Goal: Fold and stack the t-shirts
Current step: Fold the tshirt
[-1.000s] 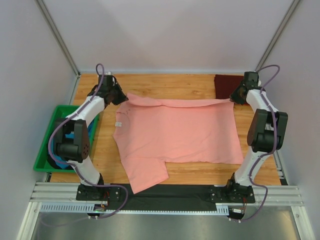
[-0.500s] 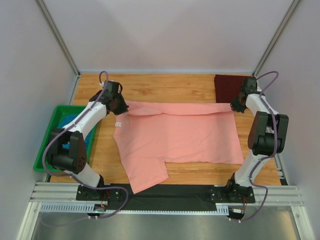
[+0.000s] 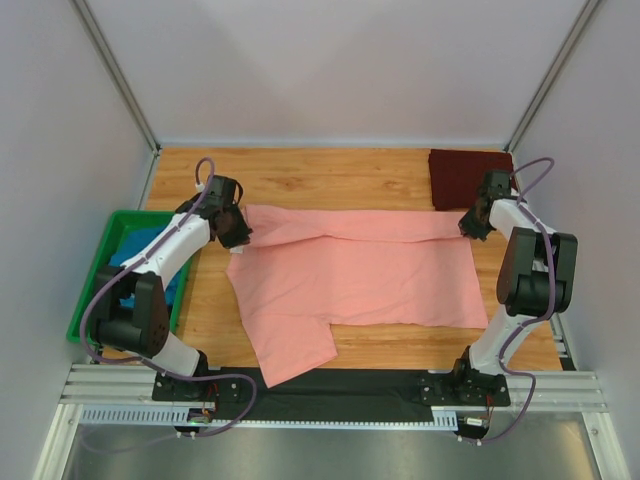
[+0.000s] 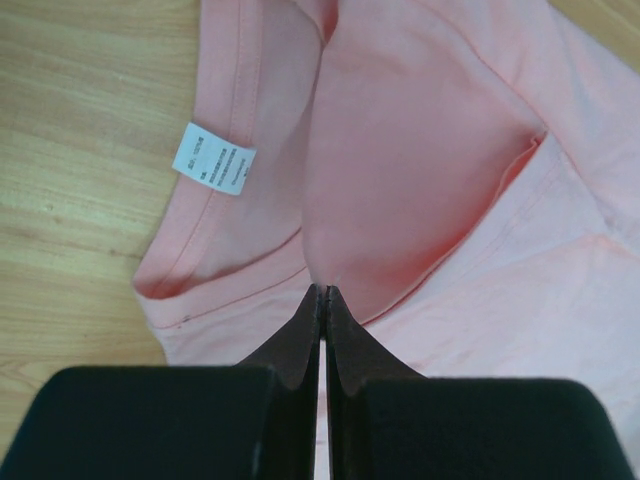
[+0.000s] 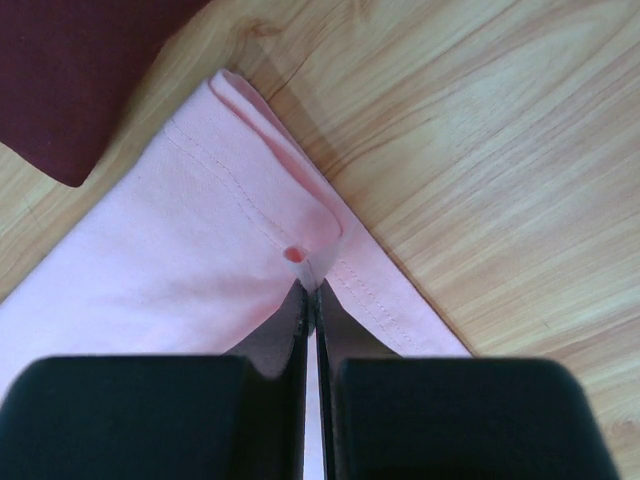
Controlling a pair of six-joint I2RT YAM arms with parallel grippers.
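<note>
A salmon-pink t-shirt [image 3: 360, 280] lies spread across the wooden table, its far edge turned over toward the near side. My left gripper [image 3: 238, 232] is shut on the shirt's far left corner, pinching a fold [image 4: 400, 190] beside the collar with its white neck label [image 4: 213, 158]. My right gripper [image 3: 470, 225] is shut on the far right hem corner [image 5: 300, 225]. A dark maroon t-shirt [image 3: 465, 175] lies folded at the far right corner; its edge [image 5: 70, 70] shows in the right wrist view. A teal-blue t-shirt [image 3: 140, 260] lies in the bin.
A green plastic bin [image 3: 95, 290] stands off the table's left edge, behind the left arm. Bare wood [image 3: 330, 170] shows along the far side. White walls and metal frame posts enclose the table. A black mat [image 3: 340, 380] runs along the near edge.
Both grippers have drawn the shirt's far edge toward the near side, so the folded-over strip is wider. The right gripper has moved clear of the maroon shirt.
</note>
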